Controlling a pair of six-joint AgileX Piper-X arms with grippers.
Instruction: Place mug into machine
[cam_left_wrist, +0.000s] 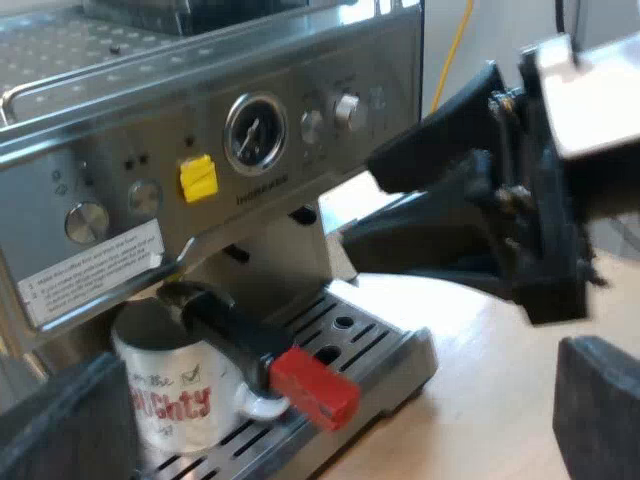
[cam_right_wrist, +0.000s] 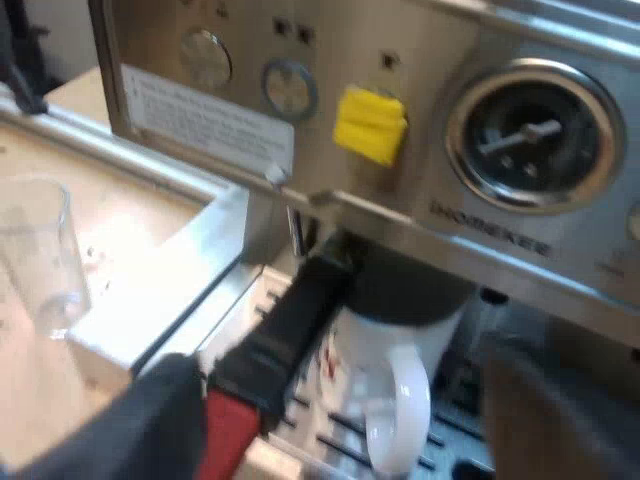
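Mug (cam_right_wrist: 385, 345) is seen set on drip tray (cam_left_wrist: 385, 345) beneath locked holder (cam_left_wrist: 235, 325). Right claw (cam_right_wrist: 350, 420) is held spread near mug; left claw (cam_left_wrist: 335, 410) is held spread, nothing gripped.

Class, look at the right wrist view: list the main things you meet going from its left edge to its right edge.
In order: measuring glass → holder's dark handle → mug → pressure gauge on the machine's front.

Red-ended holder (cam_left_wrist: 250, 345), clear measuring glass (cam_right_wrist: 35, 255)
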